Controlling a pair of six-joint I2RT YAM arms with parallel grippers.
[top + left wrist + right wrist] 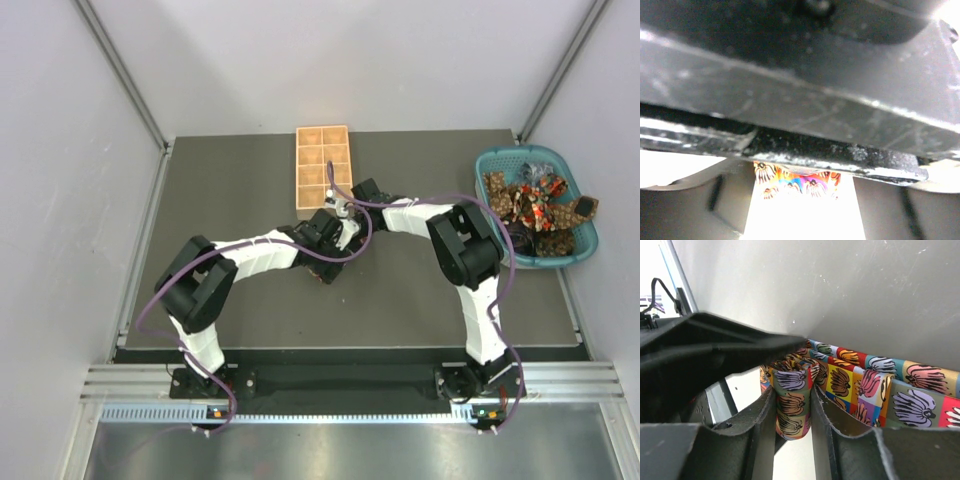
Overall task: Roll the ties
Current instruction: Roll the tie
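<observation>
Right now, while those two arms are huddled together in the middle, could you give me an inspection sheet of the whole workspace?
Surface: dark grey table; the arms meet over its middle.
Job's things: patterned tie, one end rolled into a coil; more ties heaped in the teal basket at the right.
Clutter: wooden tray at the far edge; its compartments look empty.
Grippers: right gripper pinches the coil; left gripper is close beside it, open.
Cables: purple cables loop along both arms.
Surroundings: pale grey walls with metal rails; nothing else seen.
</observation>
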